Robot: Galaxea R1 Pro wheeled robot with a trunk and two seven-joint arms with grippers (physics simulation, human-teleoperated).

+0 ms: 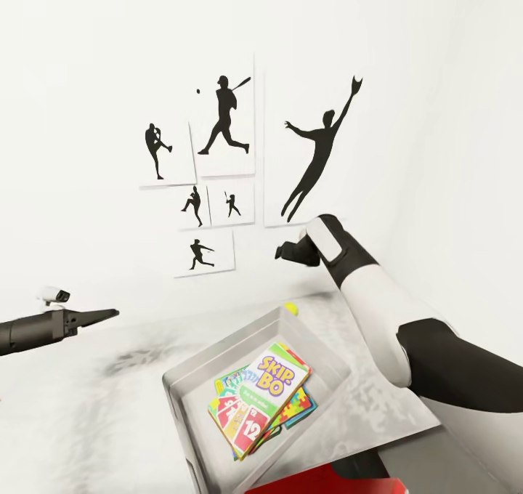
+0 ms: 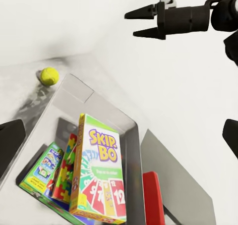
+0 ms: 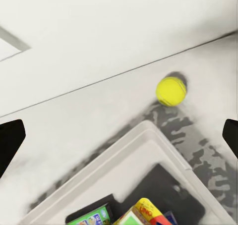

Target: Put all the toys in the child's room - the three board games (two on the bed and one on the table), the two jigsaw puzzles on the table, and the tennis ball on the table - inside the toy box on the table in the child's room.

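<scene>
Tennis ball (image 3: 171,91) sits on the table (image 1: 87,407), just beside the toy box (image 1: 190,378) far corner, not in it. Likely light, fuzzy, slightly springy and prone to rolling; pinch across its middle from above. Skip-Bo box (image 1: 267,394) lies on the stack inside the toy box. Right gripper (image 2: 141,23) hangs above, jaws apart, empty. Left gripper (image 1: 102,314) looks empty, jaws apart.

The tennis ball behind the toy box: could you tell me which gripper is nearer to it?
Right. The right gripper hovers just above the tennis ball; the left gripper hangs far off to the side, over the table.
</scene>
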